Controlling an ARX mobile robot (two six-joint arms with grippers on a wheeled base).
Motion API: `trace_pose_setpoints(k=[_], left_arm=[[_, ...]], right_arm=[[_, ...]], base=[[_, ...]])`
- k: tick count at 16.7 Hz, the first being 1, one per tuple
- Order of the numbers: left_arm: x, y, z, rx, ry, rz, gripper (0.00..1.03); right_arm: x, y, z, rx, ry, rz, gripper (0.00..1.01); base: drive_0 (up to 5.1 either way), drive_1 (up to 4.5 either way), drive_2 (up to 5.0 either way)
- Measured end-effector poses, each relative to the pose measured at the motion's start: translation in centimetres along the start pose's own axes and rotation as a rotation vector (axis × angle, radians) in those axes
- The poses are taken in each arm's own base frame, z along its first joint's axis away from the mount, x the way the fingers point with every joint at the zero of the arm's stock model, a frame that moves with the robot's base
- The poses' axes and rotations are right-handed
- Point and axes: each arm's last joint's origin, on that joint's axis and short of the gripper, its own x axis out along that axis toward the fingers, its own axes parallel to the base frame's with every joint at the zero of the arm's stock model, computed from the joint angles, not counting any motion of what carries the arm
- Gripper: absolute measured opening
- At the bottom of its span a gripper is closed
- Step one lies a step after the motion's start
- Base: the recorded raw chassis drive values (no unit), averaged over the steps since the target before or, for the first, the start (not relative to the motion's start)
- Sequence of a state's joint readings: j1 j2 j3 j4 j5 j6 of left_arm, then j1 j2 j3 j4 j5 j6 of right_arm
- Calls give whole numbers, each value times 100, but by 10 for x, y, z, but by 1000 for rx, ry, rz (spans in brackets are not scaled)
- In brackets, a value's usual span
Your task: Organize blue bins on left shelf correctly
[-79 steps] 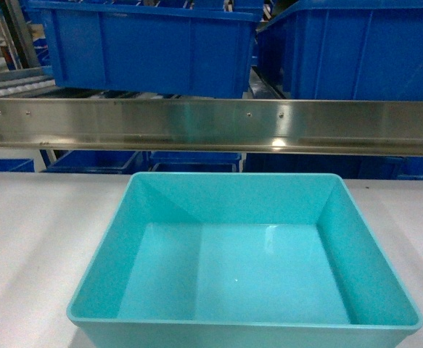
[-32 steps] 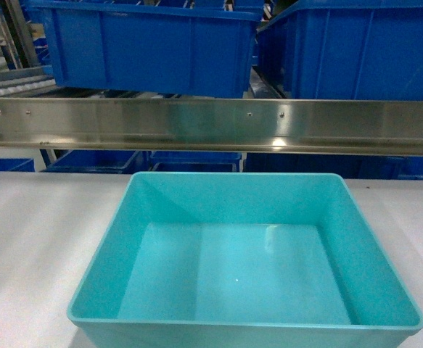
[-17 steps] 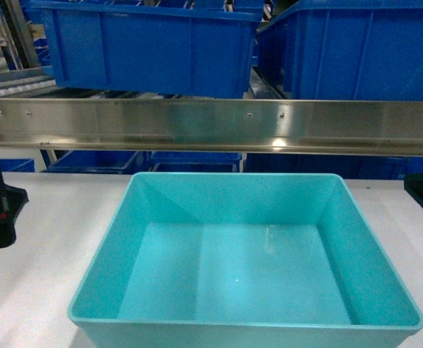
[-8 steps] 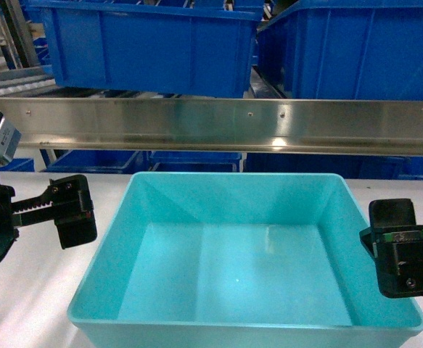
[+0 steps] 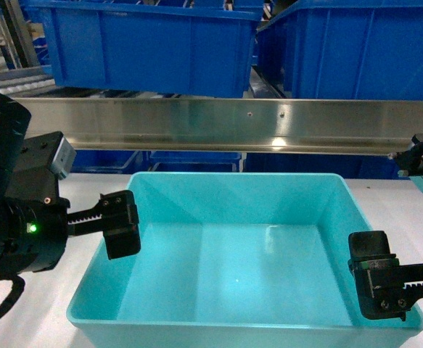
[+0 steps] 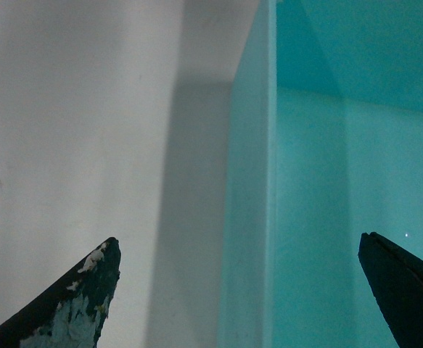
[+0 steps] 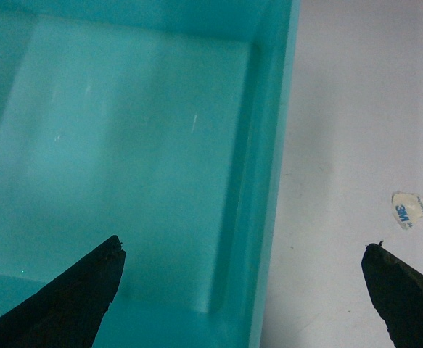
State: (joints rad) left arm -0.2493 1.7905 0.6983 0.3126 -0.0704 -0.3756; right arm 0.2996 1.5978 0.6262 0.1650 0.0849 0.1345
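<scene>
The left shelf (image 5: pixel 218 125) rail crosses at 12 o'clock, dark blue bins (image 5: pixel 146 45) above. The turquoise bin (image 5: pixel 244 261) sits unlifted on the white table (image 5: pixel 37 304): nothing shelved yet. Left end effector (image 6: pixel 258 279) and right end effector (image 7: pixel 247 286) gape wide astride its side walls. A scrap (image 7: pixel 412 208) reads "3M".
</scene>
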Motion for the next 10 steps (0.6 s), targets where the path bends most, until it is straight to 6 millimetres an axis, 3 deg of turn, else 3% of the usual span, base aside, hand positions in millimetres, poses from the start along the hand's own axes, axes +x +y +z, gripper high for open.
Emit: trace_pose_setpoints(k=[10], left_arm=[[26, -19, -7, 85, 116, -42, 98]], right_arm=[[22, -7, -6, 45, 40, -3, 98]], base=[[0, 0, 0]])
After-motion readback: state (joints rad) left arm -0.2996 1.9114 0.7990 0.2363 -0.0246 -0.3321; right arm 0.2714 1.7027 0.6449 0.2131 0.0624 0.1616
